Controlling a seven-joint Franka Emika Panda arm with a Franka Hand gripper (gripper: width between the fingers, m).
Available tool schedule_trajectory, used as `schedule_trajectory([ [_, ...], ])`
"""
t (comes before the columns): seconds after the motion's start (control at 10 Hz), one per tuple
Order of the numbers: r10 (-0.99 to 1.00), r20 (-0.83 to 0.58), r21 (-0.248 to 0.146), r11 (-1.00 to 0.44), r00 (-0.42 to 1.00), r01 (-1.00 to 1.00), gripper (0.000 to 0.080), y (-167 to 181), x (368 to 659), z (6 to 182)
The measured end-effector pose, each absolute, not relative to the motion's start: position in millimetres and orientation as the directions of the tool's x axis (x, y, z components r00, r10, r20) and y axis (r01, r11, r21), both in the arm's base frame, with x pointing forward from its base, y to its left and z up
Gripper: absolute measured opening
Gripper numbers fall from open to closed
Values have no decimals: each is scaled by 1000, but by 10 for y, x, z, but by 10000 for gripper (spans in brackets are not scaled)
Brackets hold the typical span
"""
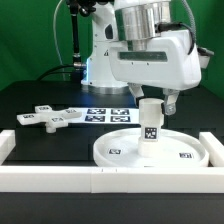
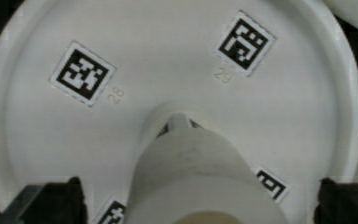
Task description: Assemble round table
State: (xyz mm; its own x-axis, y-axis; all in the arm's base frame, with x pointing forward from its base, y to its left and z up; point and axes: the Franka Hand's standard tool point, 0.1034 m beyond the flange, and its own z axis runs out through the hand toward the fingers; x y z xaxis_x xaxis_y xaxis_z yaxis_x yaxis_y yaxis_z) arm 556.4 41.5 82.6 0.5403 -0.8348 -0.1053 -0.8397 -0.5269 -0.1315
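The large rimmed round disc (image 1: 118, 152) lies flat by the front wall and fills the wrist view (image 2: 149, 60). The short cylindrical post (image 1: 150, 122) stands upright on the disc's middle; it also shows in the wrist view (image 2: 202, 170). My gripper (image 1: 153, 103) is directly above the post, open, with one finger on each side of its top and a gap on both sides. In the wrist view the gripper (image 2: 197, 205) straddles the post, and the dark fingers (image 2: 51, 200) stand clear of it. The flat cross-shaped piece (image 1: 50, 118) lies at the exterior view's left.
The marker board (image 1: 108, 113) lies behind the disc. The white border wall (image 1: 110, 182) runs along the front and up both sides. A metal stand and cables rise at the back.
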Motion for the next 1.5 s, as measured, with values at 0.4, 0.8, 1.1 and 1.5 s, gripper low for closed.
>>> schedule_trajectory([
  [0.4, -547, -40, -132, -827, 836, -547, 648, 411, 5577, 813],
  [0.8, -285, 1, -133, -950, 959, -282, 648, 410, 5575, 810],
  [1.1, -8, 34, -110, -994, 999, -5, 648, 412, 5574, 805],
  [1.5, 358, 51, -63, -930, 932, 361, 648, 436, 5600, 809],
])
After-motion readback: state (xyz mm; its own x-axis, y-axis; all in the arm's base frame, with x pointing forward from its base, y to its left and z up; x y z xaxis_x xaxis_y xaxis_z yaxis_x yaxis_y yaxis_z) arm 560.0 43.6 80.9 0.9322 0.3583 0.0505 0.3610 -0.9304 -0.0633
